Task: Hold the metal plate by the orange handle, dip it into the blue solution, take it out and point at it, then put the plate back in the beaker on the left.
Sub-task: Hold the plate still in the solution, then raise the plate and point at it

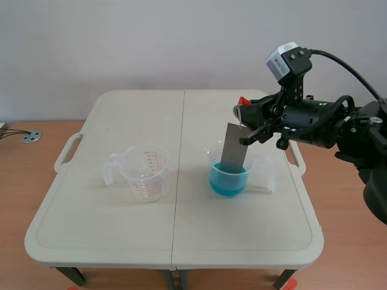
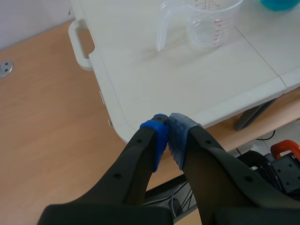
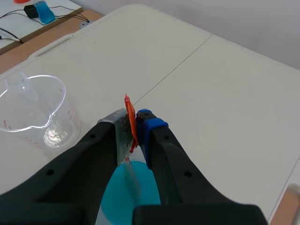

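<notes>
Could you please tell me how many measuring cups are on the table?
2. An empty clear cup stands on the table's left half; a cup of blue liquid, holding the metal plate, on the right.

This looks like a robot test room or a small lab, not a home. A black robot arm [image 1: 326, 124] carries a camera [image 1: 289, 59] on top. Its right gripper [image 3: 133, 124] holds a metal plate [image 1: 234, 148] that hangs down into a measuring beaker [image 1: 254, 169] with blue liquid [image 1: 227, 181], just under the gripper. A second beaker [image 1: 145, 172], clear and with a red scale, stands well apart from the gripper. Both are on a plain folding table [image 1: 109, 241] of light plastic. The wall [image 1: 151, 42] is bare, the desk top under the table looks like wood, and loose cables [image 1: 9, 132] lie on it.
</notes>
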Robot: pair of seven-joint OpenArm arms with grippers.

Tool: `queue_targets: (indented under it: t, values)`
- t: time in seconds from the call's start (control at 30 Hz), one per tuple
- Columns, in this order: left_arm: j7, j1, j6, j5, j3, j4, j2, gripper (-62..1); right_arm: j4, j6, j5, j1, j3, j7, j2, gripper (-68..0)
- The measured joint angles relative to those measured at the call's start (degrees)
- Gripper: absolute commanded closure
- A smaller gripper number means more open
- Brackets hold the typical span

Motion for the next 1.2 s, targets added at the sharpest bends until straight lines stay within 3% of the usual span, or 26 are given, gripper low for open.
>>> queue_targets:
  t: [0.3, 0.87, 1.2]
  values:
    - [0.02, 0.0, 0.0, 0.02, 0.0, 0.0, 0.0, -1.8, 5.68, 0.0, -0.52, -2.56, 2.62, -3.19, -1.64, -1.3]
    - [0.02, -0.57, -0.02, 0.02, 0.0, 0.0, 0.0, -1.8, 18.1, 0.04, -0.37, -4.42, 4.92, -4.04, -1.57, -1.3]
    - [1.62, -12.22, -1.05, 0.04, 1.09, 0.0, 0.0, -1.8, 20.26, 0.04, 0.52, -4.42, 4.92, -4.04, -1.57, -1.3]
